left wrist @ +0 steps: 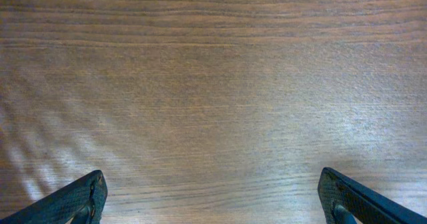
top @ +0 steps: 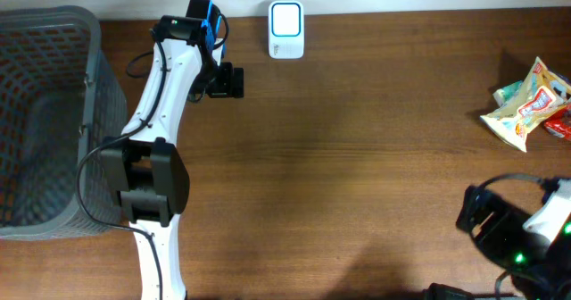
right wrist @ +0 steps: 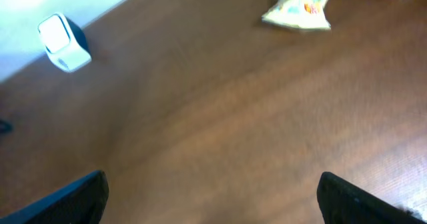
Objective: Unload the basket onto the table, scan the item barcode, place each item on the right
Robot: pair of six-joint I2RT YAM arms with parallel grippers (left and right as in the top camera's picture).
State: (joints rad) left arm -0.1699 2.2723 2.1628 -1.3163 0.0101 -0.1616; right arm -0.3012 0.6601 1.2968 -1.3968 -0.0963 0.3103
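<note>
A white barcode scanner (top: 286,29) stands at the table's far edge; the right wrist view shows the scanner (right wrist: 63,43) at upper left. A yellow snack packet (top: 526,106) lies at the right edge among other packets, and this yellow packet (right wrist: 299,7) also shows at the top of the right wrist view. My left gripper (top: 227,81) hovers left of the scanner, and in its own view the left gripper (left wrist: 212,187) is open over bare wood. At the bottom right corner my right gripper (right wrist: 212,187) is open with nothing between its fingers, well short of the packets.
A grey mesh basket (top: 98,77) fills the left edge of the table. Beside the yellow packet lie a red packet (top: 560,123) and a teal one (top: 508,92). The left arm's body stretches from the front edge to the back.
</note>
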